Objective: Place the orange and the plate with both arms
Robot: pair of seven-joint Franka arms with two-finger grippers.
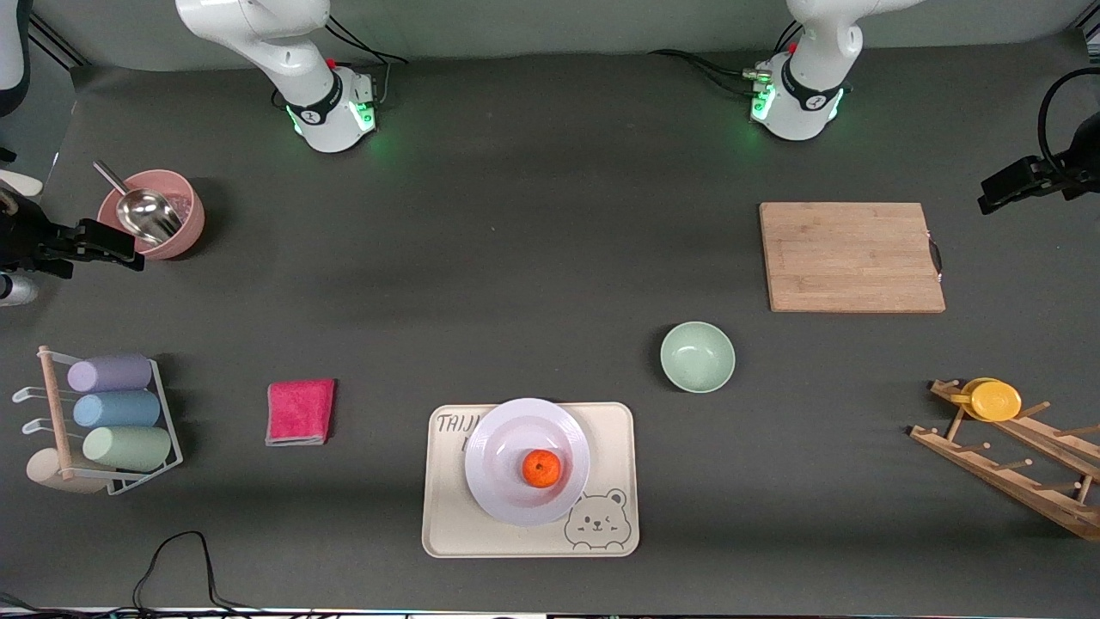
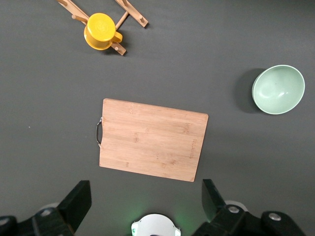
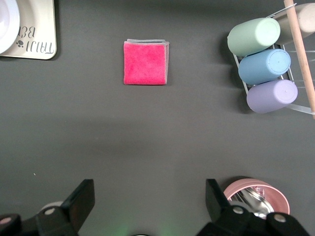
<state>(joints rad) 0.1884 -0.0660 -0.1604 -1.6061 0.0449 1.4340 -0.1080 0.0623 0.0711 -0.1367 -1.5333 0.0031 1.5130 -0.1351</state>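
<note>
The orange lies in the white plate, which rests on a cream bear tray near the front camera. A bit of the plate's rim shows in the right wrist view. My left gripper hangs open and empty high over the left arm's end of the table; in its wrist view it is above the bare table beside the cutting board. My right gripper is open and empty, high beside the pink bowl; its wrist view shows bare table under it.
A mint-green bowl sits between the tray and the cutting board. A pink cloth and a cup rack lie toward the right arm's end. A wooden rack holds a yellow cup.
</note>
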